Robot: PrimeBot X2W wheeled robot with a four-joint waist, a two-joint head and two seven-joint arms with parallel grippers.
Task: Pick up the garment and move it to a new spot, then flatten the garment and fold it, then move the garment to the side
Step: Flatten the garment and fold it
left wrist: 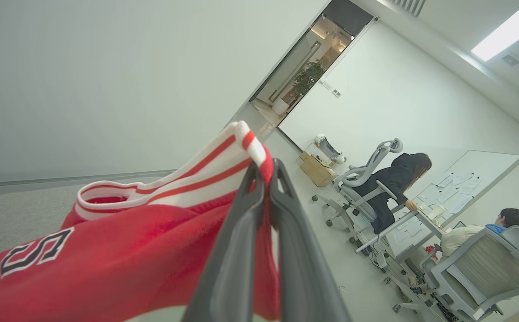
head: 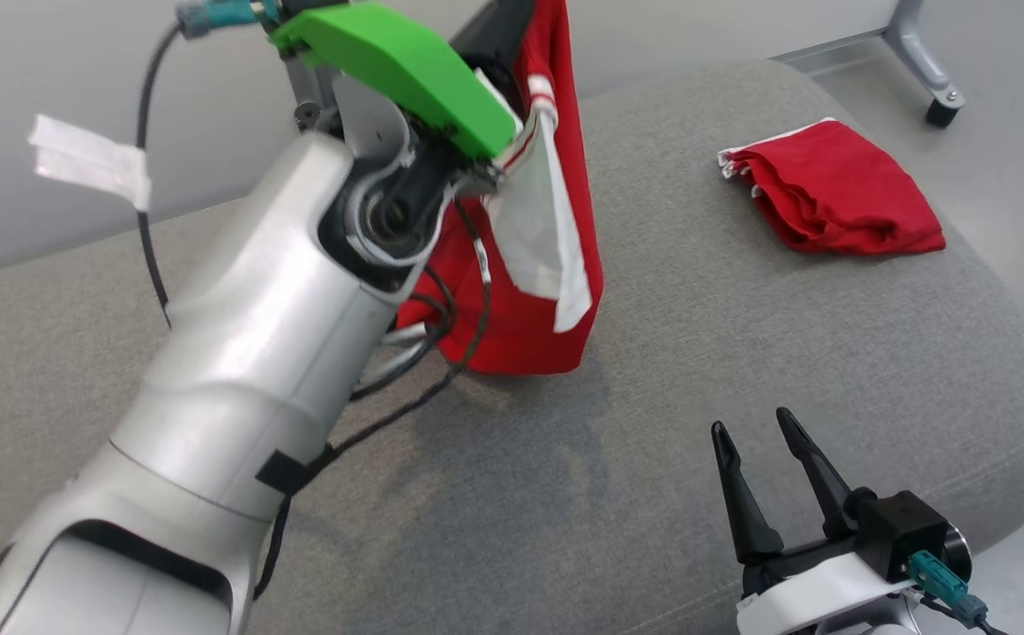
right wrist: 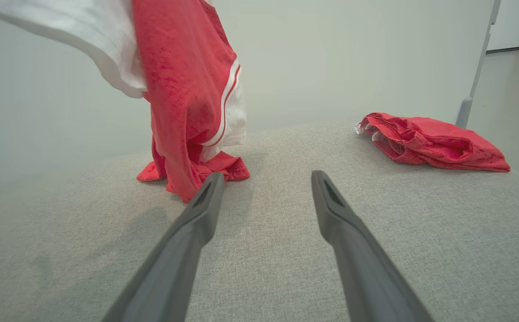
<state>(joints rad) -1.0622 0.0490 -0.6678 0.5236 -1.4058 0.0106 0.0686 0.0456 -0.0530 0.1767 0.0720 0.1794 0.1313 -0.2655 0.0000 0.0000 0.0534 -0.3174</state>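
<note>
A red garment with white, red-striped trim hangs from my raised left arm over the grey cushion; its lower end still rests on the fabric. In the left wrist view my left gripper is shut on the striped edge of the garment, which bears a dark number. From the right wrist view the garment dangles at the upper left. My right gripper stands open low at the near right, and in its own view the right gripper has nothing between its fingers.
A second red garment, folded, lies at the far right of the cushion, also seen as the folded garment. A caster leg stands behind it. In the left wrist view people sit at a desk on office chairs.
</note>
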